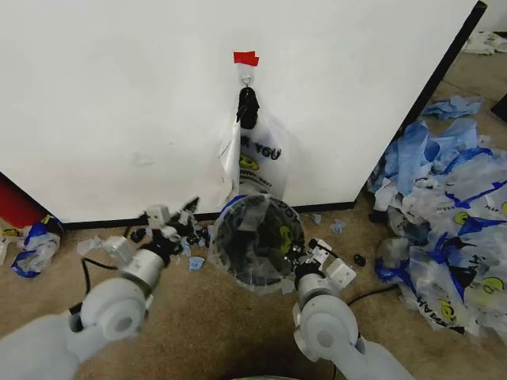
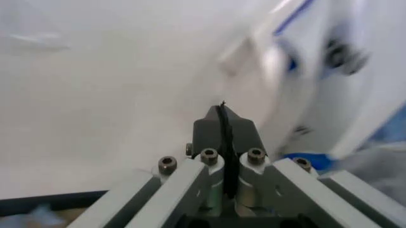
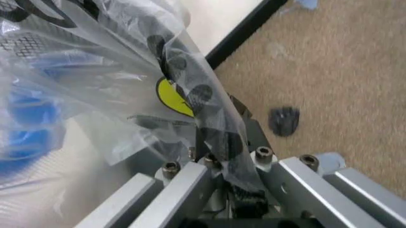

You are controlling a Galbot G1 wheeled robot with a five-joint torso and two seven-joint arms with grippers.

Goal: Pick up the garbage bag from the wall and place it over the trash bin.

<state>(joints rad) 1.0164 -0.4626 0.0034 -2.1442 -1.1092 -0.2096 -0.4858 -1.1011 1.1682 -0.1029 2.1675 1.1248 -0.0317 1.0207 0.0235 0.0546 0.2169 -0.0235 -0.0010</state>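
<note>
while the right gripper (image 3: 222, 142) pinches the garbage bag (image 1: 257, 162) at the trash bin (image 1: 255, 237), left gripper (image 2: 223, 124) closed on a thin black scrap, spread film evenly over rim.

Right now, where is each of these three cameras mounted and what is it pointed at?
Head view: on the robot's head, looking down at the wall, the hanging garbage bag and the trash bin, which already wears plastic; both arms show, left gripper and right gripper.
Left wrist view: on the left wrist, facing the wall; its shut fingers show.
Right wrist view: on the right wrist, facing carpet; its gripper pinches plastic film.
Shared: the head and right wrist views both show the yellow smiley print.
</note>
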